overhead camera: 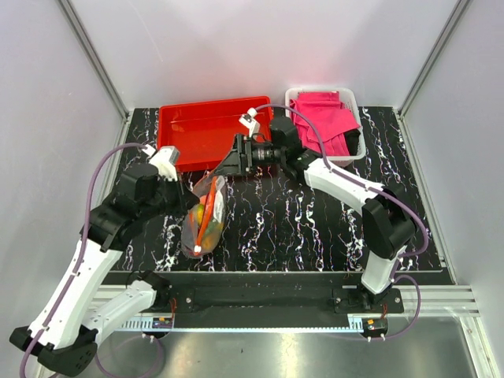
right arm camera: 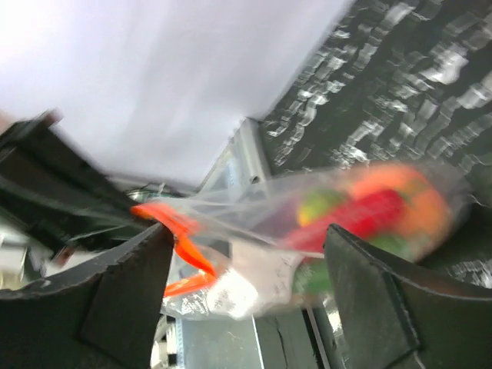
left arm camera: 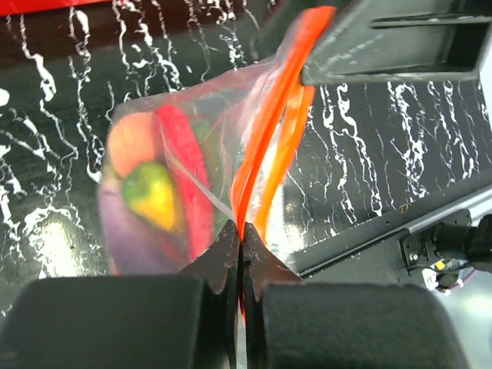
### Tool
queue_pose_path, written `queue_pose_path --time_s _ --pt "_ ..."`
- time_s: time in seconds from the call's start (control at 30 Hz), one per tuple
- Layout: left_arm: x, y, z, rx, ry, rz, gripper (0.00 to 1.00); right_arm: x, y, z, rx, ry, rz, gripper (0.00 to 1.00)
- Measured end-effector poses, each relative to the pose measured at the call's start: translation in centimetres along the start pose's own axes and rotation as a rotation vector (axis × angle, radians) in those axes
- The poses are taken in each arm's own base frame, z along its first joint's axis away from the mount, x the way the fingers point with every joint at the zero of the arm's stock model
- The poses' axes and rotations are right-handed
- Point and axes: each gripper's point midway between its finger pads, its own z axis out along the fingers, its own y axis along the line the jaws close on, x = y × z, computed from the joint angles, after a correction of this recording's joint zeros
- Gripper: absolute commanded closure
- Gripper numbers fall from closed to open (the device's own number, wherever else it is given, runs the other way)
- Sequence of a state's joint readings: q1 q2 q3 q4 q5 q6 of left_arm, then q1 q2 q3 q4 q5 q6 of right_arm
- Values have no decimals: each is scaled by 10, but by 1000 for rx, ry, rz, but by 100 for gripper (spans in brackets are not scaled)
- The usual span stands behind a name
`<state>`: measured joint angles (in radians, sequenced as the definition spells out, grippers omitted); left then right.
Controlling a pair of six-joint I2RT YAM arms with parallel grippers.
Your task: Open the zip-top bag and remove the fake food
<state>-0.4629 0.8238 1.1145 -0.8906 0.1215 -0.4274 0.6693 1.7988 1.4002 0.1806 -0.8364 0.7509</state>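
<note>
The zip-top bag (overhead camera: 206, 224) is clear plastic and hangs left of centre above the black marbled table, its zip end raised. My left gripper (overhead camera: 191, 202) is shut on the bag's orange zip strip (left arm camera: 265, 146), which runs up from between the closed jaws (left arm camera: 240, 231). The fake food (left arm camera: 154, 192) shows through the plastic as blurred yellow-green, red, orange and purple pieces. My right gripper (overhead camera: 228, 164) stands open just beyond the bag's upper end, with nothing between its fingers. In the right wrist view the bag (right arm camera: 254, 207) and the food (right arm camera: 369, 204) are past the open gripper (right arm camera: 250, 231).
A red tray (overhead camera: 205, 126) sits at the back left of the table. At the back right, a white basket (overhead camera: 350, 98) holds pink cloths (overhead camera: 323, 118). The metal rail with the arm bases (overhead camera: 260, 298) runs along the near edge.
</note>
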Motion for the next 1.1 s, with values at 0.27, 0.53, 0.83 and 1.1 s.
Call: queue_pose_path --time_s 0.27,0.53,0.83,1.1 --pt "13 10 12 -42 48 -37 100 27 -41 -24 281 -5 159 10" --pt "23 6 26 2 65 -64 100 38 -30 -62 436 -94 156 4" --pt "27 -13 39 118 89 -84 100 54 -26 -71 512 -168 184 13" --pt "31 -25 46 198 104 -110 100 78 -23 -46 523 -149 211 28"
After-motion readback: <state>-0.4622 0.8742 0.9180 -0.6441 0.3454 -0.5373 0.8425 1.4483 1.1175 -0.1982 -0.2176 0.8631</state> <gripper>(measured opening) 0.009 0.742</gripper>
